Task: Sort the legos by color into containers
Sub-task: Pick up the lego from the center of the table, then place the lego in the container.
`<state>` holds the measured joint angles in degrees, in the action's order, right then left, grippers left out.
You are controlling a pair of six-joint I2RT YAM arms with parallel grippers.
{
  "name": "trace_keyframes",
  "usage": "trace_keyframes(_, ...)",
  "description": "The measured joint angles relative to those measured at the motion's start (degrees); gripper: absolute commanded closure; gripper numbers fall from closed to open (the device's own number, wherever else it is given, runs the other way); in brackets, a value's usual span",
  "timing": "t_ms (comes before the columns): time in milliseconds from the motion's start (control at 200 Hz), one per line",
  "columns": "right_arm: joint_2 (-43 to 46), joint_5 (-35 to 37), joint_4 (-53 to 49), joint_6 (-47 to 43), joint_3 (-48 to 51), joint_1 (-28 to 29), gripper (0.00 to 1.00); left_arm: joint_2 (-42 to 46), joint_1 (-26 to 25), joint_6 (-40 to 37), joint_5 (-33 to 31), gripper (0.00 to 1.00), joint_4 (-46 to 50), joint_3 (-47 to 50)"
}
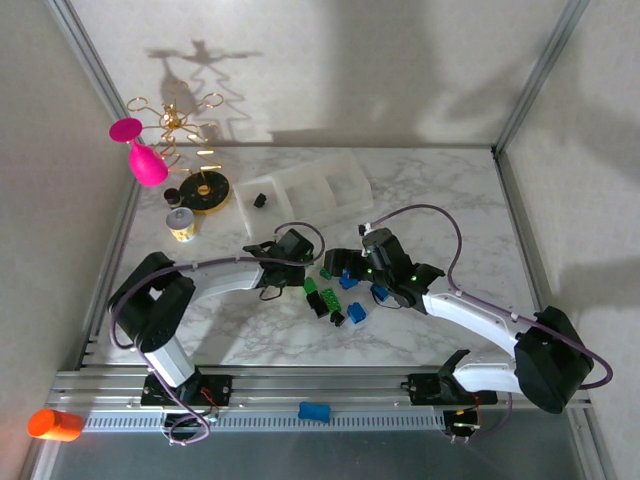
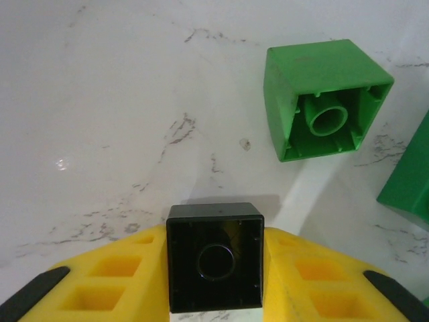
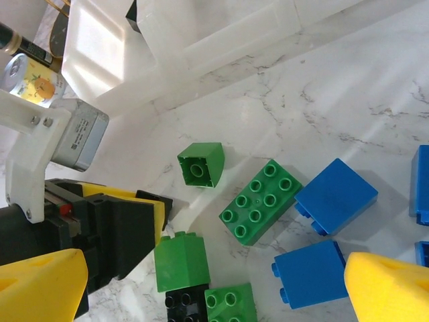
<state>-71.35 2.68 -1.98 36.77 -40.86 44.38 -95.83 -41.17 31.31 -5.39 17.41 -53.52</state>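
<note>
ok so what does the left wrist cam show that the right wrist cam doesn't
Left wrist: a close look at the black lego clamped between the fingers of the left gripper, its hollow underside facing the camera.
Right wrist: the blue legos, the green eight-stud lego, the clear tray, and the right gripper wide open.
Both: the small green lego tipped on its side, hollow underside showing, on the marble table.
</note>
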Motion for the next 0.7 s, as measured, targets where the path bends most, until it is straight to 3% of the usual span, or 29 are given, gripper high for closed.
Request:
trace_keyframes(185,0.0,-2.4,2.1,-1.6,0.0,0.0,0.01,5.2,1.6,-0.1,-2.1,0.64,2.4,-1.4)
trace_keyframes(395,-1.0,-5.4,7.0,-1.8,0.0,0.0,0.01,6.4,7.7,-1.8,-5.4,0.64,3.2,-9.2)
trace_keyframes(701,-4.3,-6.7,10.9,-1.2,-0.5,0.0,0.01,-4.0,15.1,-4.4,-9.5,0.64,1.9,-21.5)
